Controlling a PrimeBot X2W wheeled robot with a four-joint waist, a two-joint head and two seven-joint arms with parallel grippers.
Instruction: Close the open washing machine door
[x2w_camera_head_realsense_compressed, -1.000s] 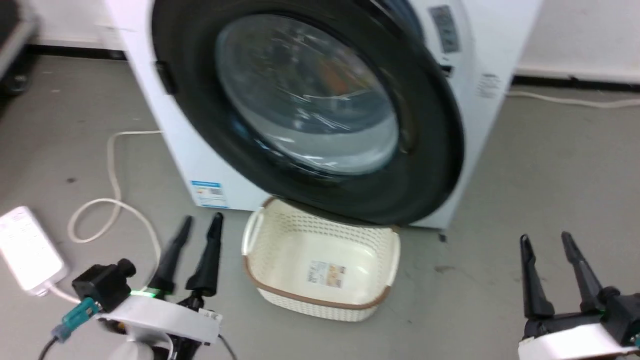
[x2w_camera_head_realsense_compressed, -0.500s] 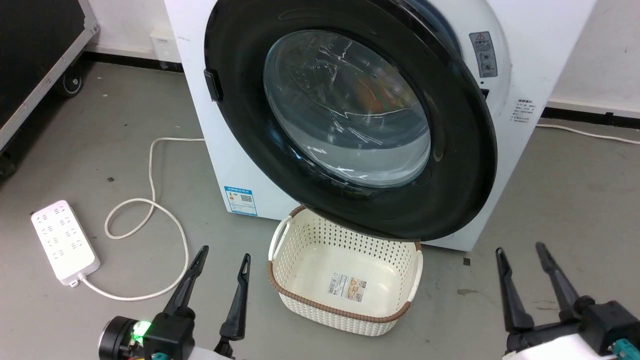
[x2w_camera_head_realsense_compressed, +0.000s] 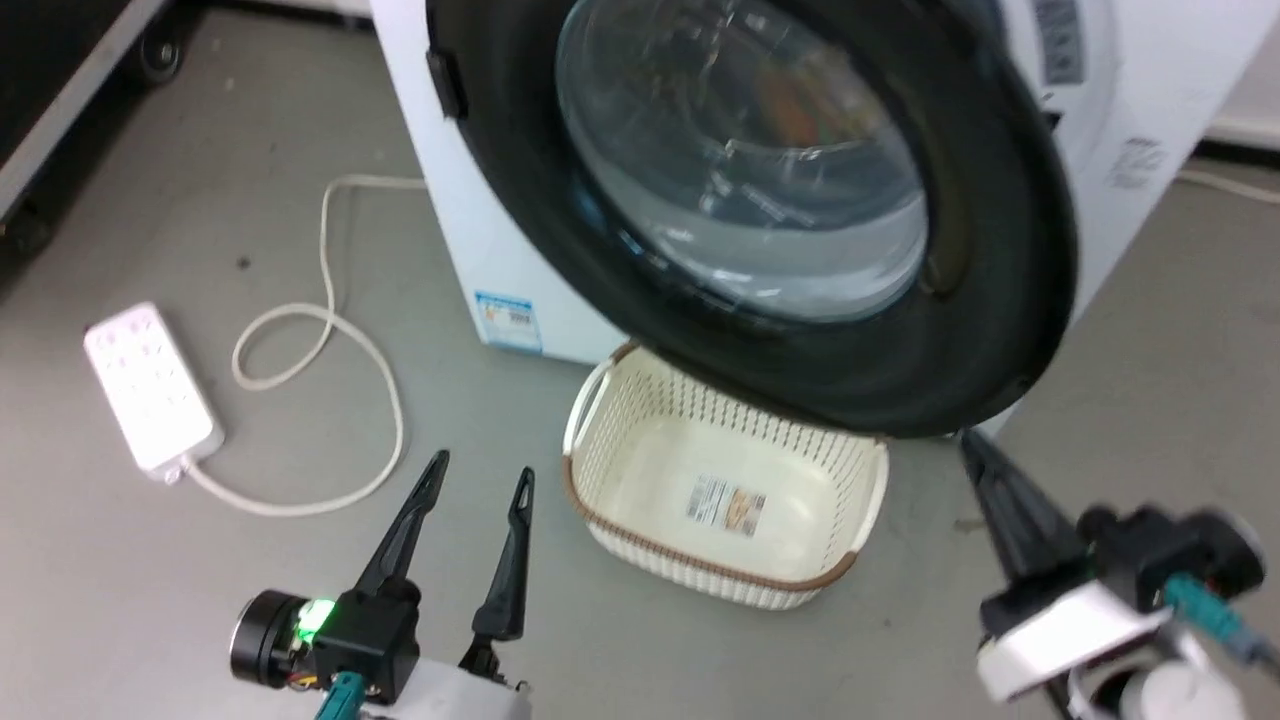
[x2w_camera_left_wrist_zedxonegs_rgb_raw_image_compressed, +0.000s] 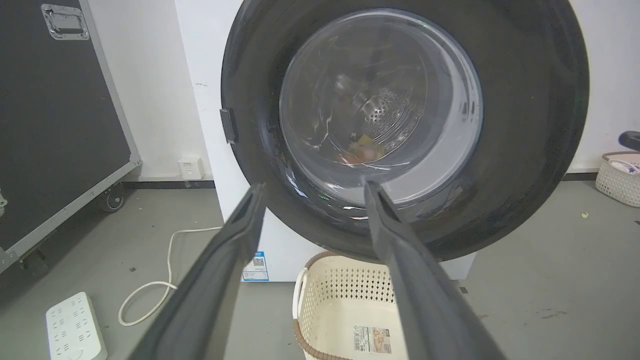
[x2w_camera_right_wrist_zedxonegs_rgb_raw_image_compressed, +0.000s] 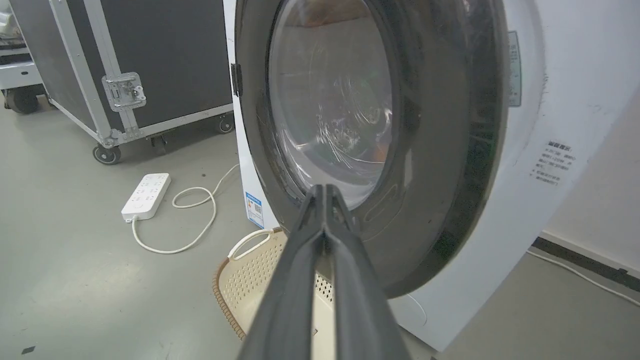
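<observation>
The washing machine door (x2w_camera_head_realsense_compressed: 1000, 300) has a wide glossy black rim and a bulging glass window, and it stands swung out from the white machine front (x2w_camera_head_realsense_compressed: 470, 230). Its lower rim overhangs a basket. My left gripper (x2w_camera_head_realsense_compressed: 480, 475) is open low at the left, short of the door and touching nothing. In the left wrist view its fingers (x2w_camera_left_wrist_zedxonegs_rgb_raw_image_compressed: 235, 235) frame the door (x2w_camera_left_wrist_zedxonegs_rgb_raw_image_compressed: 540, 125) ahead. My right gripper (x2w_camera_head_realsense_compressed: 972, 445) is shut on nothing, its tip just under the door's lower right rim. In the right wrist view the gripper (x2w_camera_right_wrist_zedxonegs_rgb_raw_image_compressed: 325, 189) points at the door (x2w_camera_right_wrist_zedxonegs_rgb_raw_image_compressed: 440, 150).
A cream perforated basket (x2w_camera_head_realsense_compressed: 700, 575) sits on the floor under the door, between my grippers. A white power strip (x2w_camera_head_realsense_compressed: 150, 385) and its looped cable (x2w_camera_head_realsense_compressed: 330, 330) lie at the left. A black wheeled flight case (x2w_camera_right_wrist_zedxonegs_rgb_raw_image_compressed: 150, 60) stands further left. Another small basket (x2w_camera_left_wrist_zedxonegs_rgb_raw_image_compressed: 617, 175) is far right.
The head camera has shifted and dipped. My right gripper has closed its fingers, turned, and moved toward the door's lower right rim. The left gripper stays open in much the same place.
</observation>
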